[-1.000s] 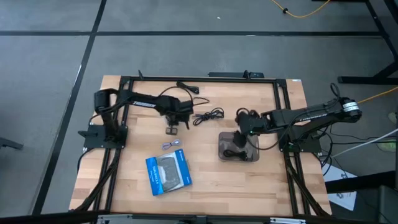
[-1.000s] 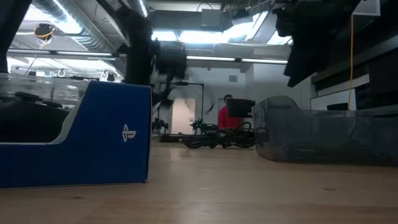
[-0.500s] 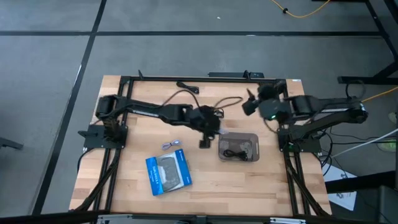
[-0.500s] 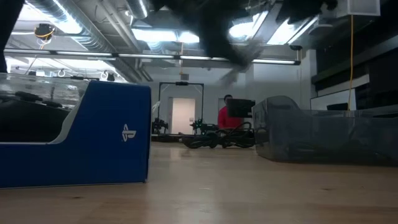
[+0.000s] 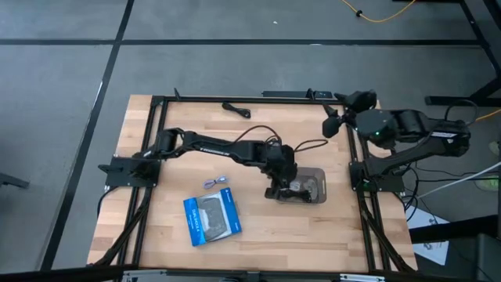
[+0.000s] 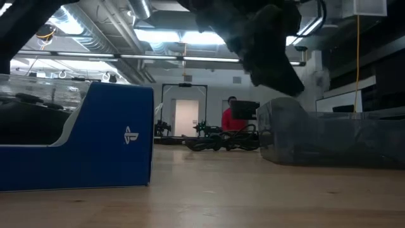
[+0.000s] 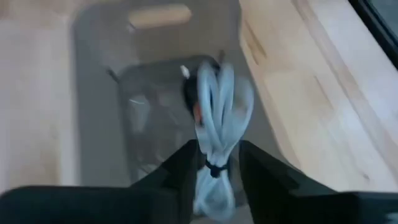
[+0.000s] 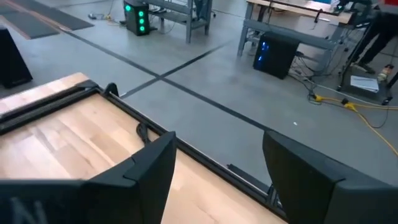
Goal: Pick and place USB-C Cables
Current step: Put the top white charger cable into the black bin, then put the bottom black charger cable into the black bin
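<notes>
My left gripper [image 5: 275, 188] hangs over the left end of the clear grey tray [image 5: 317, 174], letting go of a silvery-grey USB-C cable [image 7: 217, 106] that is bundled with a dark tie. A black cable [image 5: 301, 189] lies inside the tray. Another silvery cable [image 5: 218, 183] rests flat on the table next to the blue package [image 5: 211, 218]. One black cable [image 5: 235, 110] lies near the far edge, and another [image 6: 221, 142] shows in the low view but is hidden under the arm from above. My right gripper [image 5: 333, 124] waits open, raised at the far right corner. My left gripper is releasing the silvery-grey cable bundle near its tied end [image 7: 214, 163] from between both fingers [image 7: 186, 171], coming from above and pointing down. The fingers lie along the coil. The bundle hangs below them, lifted clear over the tray's floor [image 7: 149, 118].
The blue package stands near the table's near side, left of the tray. A black frame [image 5: 156, 102] runs along the table's edges. Bare wood lies between the package and the tray. In the low view a person in red [image 6: 226, 117] sits far behind the table.
My left gripper has swung from the table's far left-centre toward the right and near side, carrying the silvery cable to above the tray. My right gripper has risen from over the tray and drawn back toward the far right corner.
</notes>
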{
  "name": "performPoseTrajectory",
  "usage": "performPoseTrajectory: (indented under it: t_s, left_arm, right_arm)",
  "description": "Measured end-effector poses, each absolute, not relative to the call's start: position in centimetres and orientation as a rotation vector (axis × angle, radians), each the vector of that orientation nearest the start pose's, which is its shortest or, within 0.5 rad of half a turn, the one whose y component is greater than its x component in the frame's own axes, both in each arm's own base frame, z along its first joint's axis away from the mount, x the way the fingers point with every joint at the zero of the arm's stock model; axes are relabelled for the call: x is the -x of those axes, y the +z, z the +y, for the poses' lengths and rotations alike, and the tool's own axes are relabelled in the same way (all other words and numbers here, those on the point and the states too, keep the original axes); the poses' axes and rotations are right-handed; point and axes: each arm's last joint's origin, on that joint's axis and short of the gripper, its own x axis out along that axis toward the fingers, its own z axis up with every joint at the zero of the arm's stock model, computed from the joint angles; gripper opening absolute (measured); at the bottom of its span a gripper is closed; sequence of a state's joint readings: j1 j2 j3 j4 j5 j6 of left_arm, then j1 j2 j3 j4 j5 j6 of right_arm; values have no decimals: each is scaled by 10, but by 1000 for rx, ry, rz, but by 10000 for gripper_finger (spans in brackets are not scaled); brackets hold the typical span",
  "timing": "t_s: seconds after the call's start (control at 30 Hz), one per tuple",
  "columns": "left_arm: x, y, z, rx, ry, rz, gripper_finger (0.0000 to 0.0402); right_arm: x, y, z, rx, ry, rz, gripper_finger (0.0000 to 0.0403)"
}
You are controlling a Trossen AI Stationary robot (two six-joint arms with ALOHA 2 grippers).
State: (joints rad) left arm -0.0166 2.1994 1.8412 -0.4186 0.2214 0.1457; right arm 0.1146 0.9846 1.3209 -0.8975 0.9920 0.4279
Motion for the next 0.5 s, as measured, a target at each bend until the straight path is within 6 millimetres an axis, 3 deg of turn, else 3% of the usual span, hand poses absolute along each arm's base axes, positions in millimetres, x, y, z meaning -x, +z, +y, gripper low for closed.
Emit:
performPoseTrajectory:
  t_s: [0.23, 0.5]
  left_arm:
    - [-484, 240, -4, -88, -276, 775, 140]
    - [-417, 284, 4, -197, -60, 1152, 138]
  right_arm:
    - [-166, 412, -15, -39, -991, 348, 243]
    - [-172, 406, -51, -100, -1184, 374, 243]
